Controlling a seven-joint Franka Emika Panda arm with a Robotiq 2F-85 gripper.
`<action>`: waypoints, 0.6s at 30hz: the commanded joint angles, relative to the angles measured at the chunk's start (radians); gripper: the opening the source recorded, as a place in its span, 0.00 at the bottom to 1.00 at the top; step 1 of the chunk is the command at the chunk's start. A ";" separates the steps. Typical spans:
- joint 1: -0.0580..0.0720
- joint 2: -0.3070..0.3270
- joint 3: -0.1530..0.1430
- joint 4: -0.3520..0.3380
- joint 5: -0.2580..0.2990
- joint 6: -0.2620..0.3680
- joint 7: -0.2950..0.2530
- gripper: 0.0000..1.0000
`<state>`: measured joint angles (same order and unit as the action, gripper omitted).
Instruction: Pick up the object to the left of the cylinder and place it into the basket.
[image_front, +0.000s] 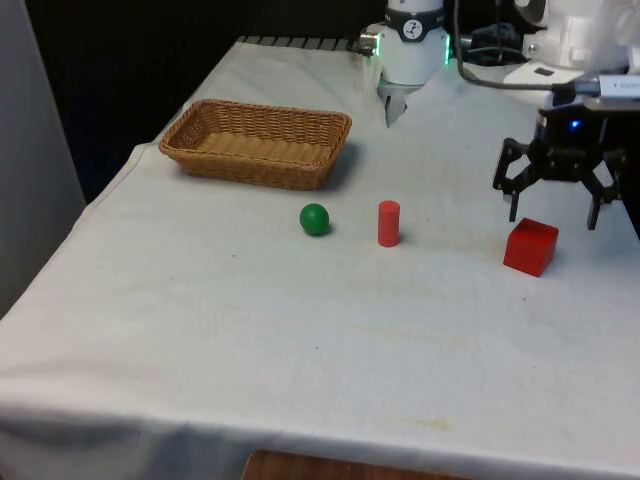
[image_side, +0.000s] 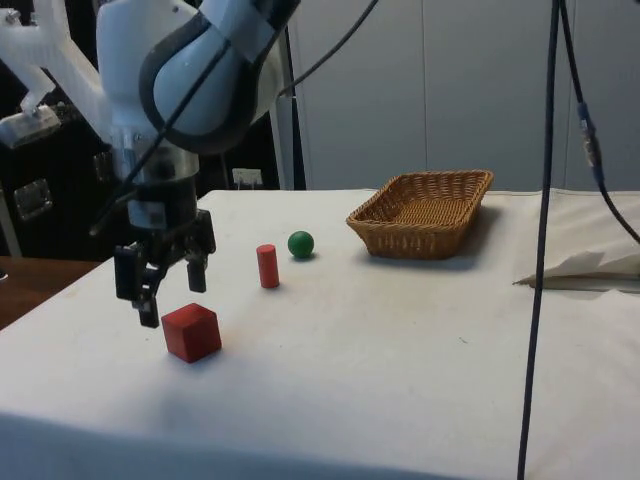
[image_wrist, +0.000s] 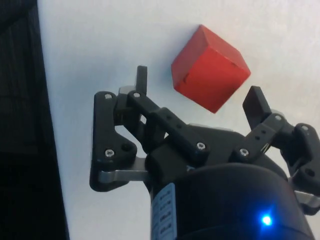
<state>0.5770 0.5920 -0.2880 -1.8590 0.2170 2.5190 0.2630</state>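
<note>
Red cube (image_front: 531, 246) (untouched) below spread gripper (image_front: 553, 213) jaws.

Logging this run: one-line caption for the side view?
Open pincer hovers over the red cube; red cylinder, green ball and basket lie beyond.

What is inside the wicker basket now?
The basket holds nothing visible: its woven floor is bare. The near wall hides a strip of floor. The green ball lies on the cloth outside it.
</note>
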 joint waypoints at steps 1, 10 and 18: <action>-0.007 0.015 0.011 0.003 0.017 0.017 0.000 1.00; 0.000 0.053 0.005 0.003 0.009 0.038 0.046 1.00; -0.001 0.078 0.004 0.012 0.008 0.047 0.077 1.00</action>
<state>0.5780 0.6650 -0.2850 -1.8510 0.2210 2.5600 0.3360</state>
